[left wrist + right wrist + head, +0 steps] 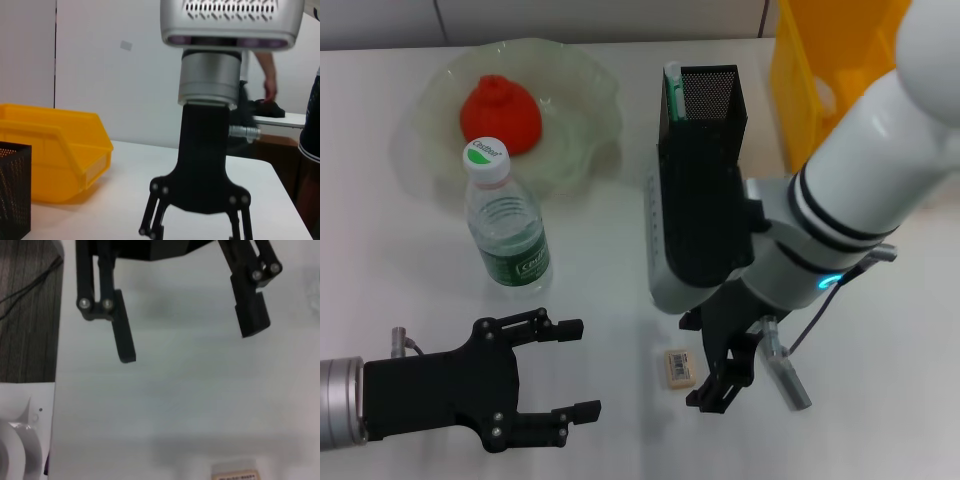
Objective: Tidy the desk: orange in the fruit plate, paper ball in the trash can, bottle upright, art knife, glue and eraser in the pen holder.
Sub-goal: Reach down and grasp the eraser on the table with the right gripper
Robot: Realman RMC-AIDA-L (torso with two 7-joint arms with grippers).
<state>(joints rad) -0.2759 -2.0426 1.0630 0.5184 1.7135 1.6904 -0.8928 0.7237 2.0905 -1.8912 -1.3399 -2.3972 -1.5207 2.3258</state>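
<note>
The orange [500,112] lies in the glass fruit plate [582,110] at the back left. The water bottle [507,225] stands upright in front of the plate. The black mesh pen holder [705,110] stands at the back centre with a green and white item [672,85] in it. The eraser [679,367] lies on the table just left of my right gripper [720,370], which is open and empty above the table. The right wrist view shows the gripper [190,345] and the eraser [235,474]. A grey bar [788,375], probably the art knife, lies to the gripper's right. My left gripper [578,368] is open and empty at the front left.
A yellow bin [820,60] stands at the back right with something white [825,95] inside. The left wrist view shows the bin [55,155], the pen holder [12,190] and my right arm's gripper [197,230]. A person [310,125] stands beyond the table.
</note>
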